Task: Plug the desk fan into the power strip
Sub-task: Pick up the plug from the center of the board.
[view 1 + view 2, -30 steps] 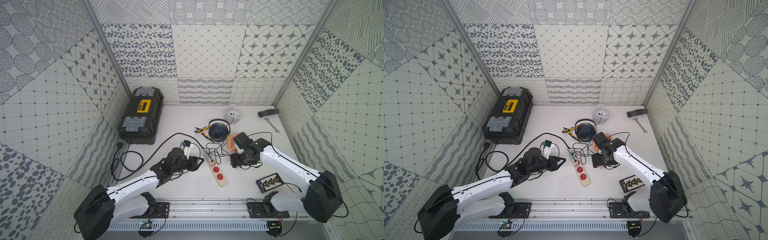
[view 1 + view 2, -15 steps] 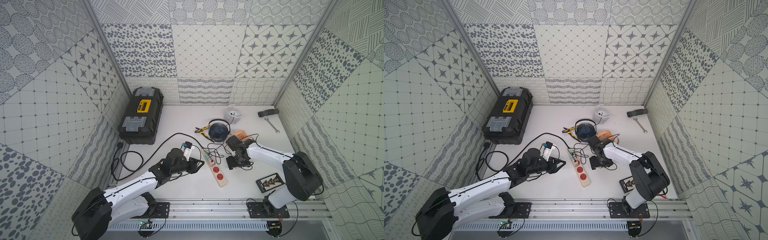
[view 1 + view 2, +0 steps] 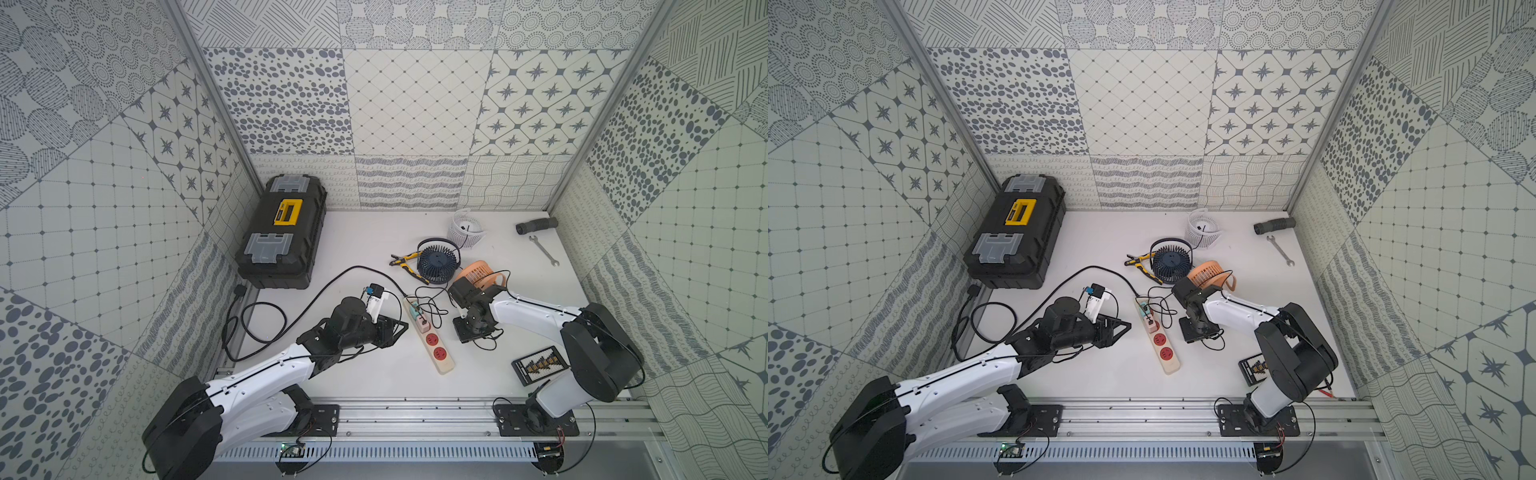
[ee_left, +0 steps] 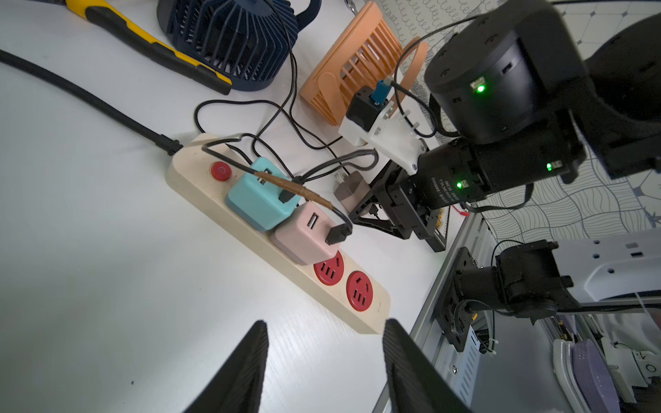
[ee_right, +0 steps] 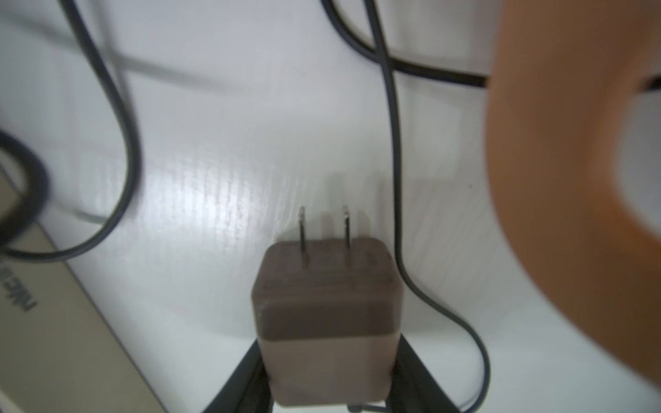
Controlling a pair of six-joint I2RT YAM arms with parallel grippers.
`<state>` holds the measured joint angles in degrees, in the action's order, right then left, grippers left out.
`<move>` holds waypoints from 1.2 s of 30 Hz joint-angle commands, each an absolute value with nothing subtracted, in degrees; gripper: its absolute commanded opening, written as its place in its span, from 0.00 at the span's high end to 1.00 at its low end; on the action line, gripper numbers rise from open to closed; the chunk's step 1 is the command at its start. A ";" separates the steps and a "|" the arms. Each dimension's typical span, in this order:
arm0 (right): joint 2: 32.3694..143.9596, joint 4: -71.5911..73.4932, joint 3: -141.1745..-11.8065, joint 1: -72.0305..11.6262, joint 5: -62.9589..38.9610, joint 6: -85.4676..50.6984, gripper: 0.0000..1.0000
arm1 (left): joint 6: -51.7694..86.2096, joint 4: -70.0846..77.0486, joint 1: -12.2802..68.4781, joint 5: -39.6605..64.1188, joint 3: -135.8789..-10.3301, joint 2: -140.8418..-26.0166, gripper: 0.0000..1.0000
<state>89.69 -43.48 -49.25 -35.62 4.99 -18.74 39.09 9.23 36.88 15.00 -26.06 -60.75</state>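
Black toolbox [image 3: 282,232] at the far left of the white table [image 3: 365,382]. Cream-beige power strip [image 3: 445,366] at centre, between the two arms, running near to far; a teal adapter [image 4: 259,198] and a pink adapter [image 4: 305,232] fill its two far sockets, and the two near red sockets [image 4: 328,268] are bare. The orange fan [image 3: 478,272] lies right of the strip's far end. Left of the strip, the left gripper [image 4: 325,323] has its fingers apart, holding nothing. Just right of the strip, the right gripper [image 5: 329,357] is clamped on a brown adapter [image 5: 323,286], whose two prongs are exposed.
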 commanded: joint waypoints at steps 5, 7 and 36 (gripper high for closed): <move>82.45 -42.09 -47.91 -36.79 4.40 -19.16 0.66 | 40.03 4.36 36.83 16.69 -30.85 -60.95 0.47; 78.57 -43.52 -47.40 -37.55 3.69 -20.11 0.69 | 40.68 0.70 36.83 17.63 -33.54 -61.05 0.47; 62.84 -35.21 -54.40 -55.55 3.41 7.07 0.74 | 48.61 -5.08 38.04 39.47 -50.27 -74.22 0.33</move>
